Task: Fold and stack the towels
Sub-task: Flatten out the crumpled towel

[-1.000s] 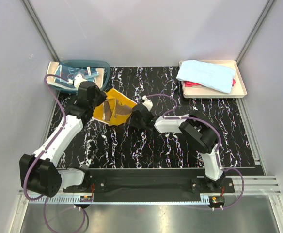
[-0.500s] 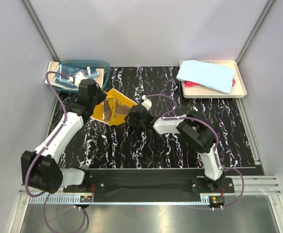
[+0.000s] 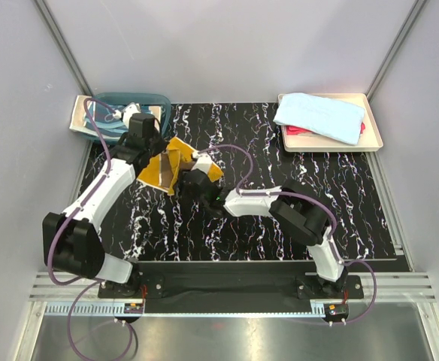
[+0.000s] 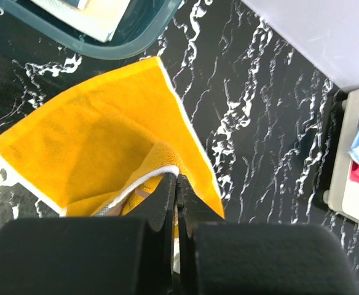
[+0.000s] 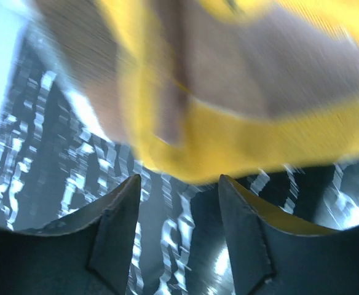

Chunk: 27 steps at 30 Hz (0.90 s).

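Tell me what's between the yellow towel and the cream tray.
Just bare black marbled table, crossed near the yellow towel by the right arm's purple cable, up to the cream tray. The top view shows it.

Left end effector (image 4: 177, 181) clamped; right end effector (image 5: 179, 184) parted.

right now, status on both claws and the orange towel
Left claw shut on orange towel edge. Right claw open, just short of towel, gripping nothing. Teal basin close by left claw.
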Tool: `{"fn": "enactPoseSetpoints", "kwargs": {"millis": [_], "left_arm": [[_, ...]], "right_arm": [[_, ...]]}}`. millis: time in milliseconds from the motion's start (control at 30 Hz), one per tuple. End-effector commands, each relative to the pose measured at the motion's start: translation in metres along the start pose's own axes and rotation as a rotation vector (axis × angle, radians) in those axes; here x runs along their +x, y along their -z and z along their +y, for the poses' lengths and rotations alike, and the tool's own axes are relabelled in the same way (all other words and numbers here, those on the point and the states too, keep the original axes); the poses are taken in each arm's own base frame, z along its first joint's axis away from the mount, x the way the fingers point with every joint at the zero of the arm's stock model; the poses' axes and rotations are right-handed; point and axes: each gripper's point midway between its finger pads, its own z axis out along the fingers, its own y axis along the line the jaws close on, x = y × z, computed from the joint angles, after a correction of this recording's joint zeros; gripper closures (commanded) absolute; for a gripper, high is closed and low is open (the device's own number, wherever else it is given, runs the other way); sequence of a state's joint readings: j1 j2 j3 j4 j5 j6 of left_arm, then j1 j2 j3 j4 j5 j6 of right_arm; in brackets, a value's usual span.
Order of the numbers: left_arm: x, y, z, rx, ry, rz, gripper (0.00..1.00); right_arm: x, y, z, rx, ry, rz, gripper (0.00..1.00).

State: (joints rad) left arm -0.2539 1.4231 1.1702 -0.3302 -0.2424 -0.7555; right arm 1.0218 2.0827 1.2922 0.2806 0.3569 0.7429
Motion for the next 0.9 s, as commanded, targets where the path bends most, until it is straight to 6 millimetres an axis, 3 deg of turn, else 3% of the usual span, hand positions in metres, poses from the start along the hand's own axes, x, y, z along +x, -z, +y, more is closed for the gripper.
{"fn": "enactPoseSetpoints", "kwargs": {"millis": [0,200,467,733,867], "left_arm": [[-0.024,0.006,-0.016,0.041,-0.019,-0.032,1.0],[-0.015,0.001,-0.018,0.045,-0.086,0.051,1.0],[-0.007,-0.002,-0.018,0.06,-0.105,0.095,1.0],[-0.004,0.0,-0.017,0.064,-0.118,0.109,1.0],[0.0,0.001,-0.015,0.063,-0.126,0.12,1.0]], "right_arm": [[-0.035,-0.003,0.025,-0.001,0.107,-0.129,0.39],[-0.041,-0.013,0.025,0.035,0.227,-0.139,0.37],[-0.028,-0.023,0.019,0.109,0.25,-0.088,0.36],[-0.047,-0.016,0.025,0.133,0.25,-0.155,0.3],[-0.054,-0.017,0.026,0.164,0.259,-0.154,0.32]]}}
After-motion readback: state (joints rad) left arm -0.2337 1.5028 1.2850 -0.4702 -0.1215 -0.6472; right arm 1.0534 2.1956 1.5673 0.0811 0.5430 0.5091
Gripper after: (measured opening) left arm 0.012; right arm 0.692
